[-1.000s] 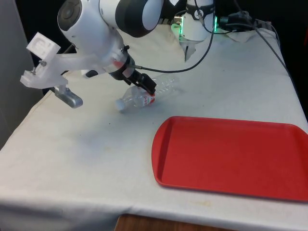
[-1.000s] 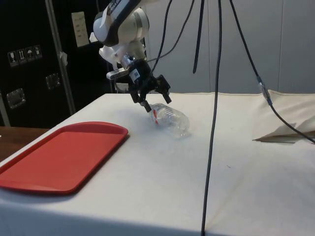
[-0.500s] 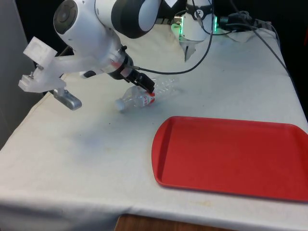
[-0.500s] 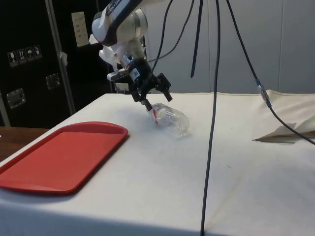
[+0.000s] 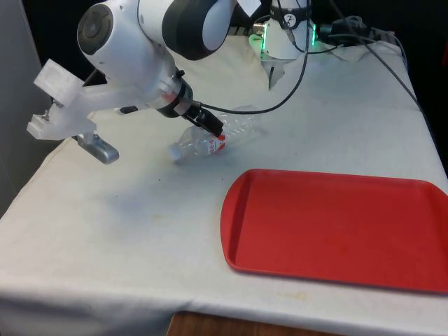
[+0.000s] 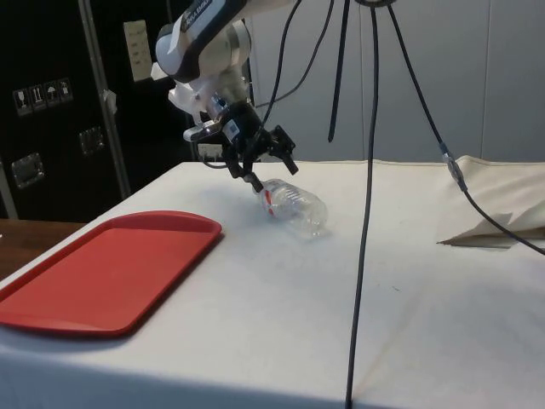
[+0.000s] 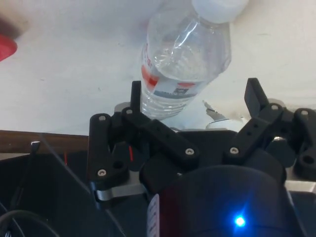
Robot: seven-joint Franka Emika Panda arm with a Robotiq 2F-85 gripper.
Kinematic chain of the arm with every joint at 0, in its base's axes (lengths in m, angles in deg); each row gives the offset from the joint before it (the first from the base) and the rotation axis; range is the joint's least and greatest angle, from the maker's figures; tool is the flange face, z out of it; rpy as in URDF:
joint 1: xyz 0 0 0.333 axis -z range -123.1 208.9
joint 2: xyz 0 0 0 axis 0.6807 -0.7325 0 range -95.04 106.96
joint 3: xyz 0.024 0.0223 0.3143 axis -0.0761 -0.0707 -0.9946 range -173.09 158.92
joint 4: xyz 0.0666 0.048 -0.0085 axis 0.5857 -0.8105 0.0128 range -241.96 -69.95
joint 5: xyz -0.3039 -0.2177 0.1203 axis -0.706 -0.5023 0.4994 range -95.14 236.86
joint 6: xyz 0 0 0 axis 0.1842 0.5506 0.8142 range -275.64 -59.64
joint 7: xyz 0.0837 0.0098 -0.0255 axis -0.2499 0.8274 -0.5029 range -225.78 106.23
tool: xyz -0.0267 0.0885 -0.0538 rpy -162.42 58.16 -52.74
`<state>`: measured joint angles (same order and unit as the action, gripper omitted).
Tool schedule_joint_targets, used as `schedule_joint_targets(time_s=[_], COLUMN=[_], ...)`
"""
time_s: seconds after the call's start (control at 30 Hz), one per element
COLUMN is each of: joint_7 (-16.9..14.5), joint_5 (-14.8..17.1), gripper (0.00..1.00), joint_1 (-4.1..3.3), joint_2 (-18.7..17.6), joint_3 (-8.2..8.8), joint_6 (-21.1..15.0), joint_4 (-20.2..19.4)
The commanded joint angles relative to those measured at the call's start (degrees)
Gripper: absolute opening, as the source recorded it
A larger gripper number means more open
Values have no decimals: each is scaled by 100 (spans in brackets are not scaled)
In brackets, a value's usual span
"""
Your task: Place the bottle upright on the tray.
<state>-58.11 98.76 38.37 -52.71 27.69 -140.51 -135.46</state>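
A clear plastic bottle [image 5: 203,143] with a red label and a white cap lies on its side on the white cloth, to the front view's left of the red tray [image 5: 336,224]. My gripper [image 5: 212,127] hangs open just above the bottle's body. In the side view the gripper [image 6: 272,173] sits over the bottle's [image 6: 295,204] upper end, with the tray [image 6: 102,264] nearer the camera. The wrist view has the gripper [image 7: 195,96] straddling the bottle [image 7: 185,54], one fingertip [image 7: 136,94] on each side of the label and nothing clamped.
Black cables [image 6: 368,170] hang down in front of the side view. More cables and a rumpled fold of cloth [image 6: 498,230] lie at the table's far end. The tray reaches close to the table's front edge [image 5: 210,308].
The arm has drifted slightly towards the front view's left, the gripper staying open over the bottle. The bottle and the tray have not moved.
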Motion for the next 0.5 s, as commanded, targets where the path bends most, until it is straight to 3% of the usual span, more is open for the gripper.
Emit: schedule_joint_targets(time_s=[0.0,0.2,0.23,0.27,0.47], joint_7=[6,17,0,0,-132], joint_5=[0,29,11,46,166], gripper=[100,100,100,100,100], joint_1=[11,40,-6,69,120], joint_2=[-6,-57,-6,-80,-178], joint_3=[-6,-17,6,-23,46], joint_6=[52,34,-23,34,29], joint_4=[29,80,6,103,178])
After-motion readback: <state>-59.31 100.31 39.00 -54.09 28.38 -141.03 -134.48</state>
